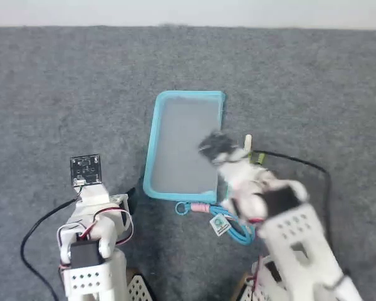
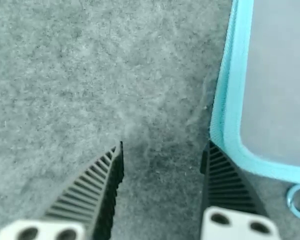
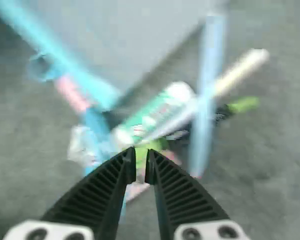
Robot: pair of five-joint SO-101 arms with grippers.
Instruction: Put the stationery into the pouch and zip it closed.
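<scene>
The pouch (image 1: 182, 147) lies flat mid-table, translucent grey with a cyan edge. Along its near right side lies the stationery: a cream pen (image 1: 247, 142) and a green-tipped piece (image 1: 258, 157), with a looped blue cord (image 1: 235, 231) and a pink piece (image 1: 199, 207) beside a cyan ring (image 1: 182, 208). My right gripper (image 3: 140, 161) hangs shut just above this bundle, over a green-and-white pen (image 3: 155, 115), holding nothing. On the felt, my left gripper (image 2: 162, 167) stands open at the pouch's near left corner (image 2: 225, 135), with bare felt between its fingers.
Grey felt (image 1: 62, 81) covers the whole table. A black cable (image 1: 301, 164) loops by the right arm (image 1: 282, 213), close to the pens. The left arm (image 1: 91, 219) sits at the near left with wires around it. Open felt lies beyond and to the left of the pouch.
</scene>
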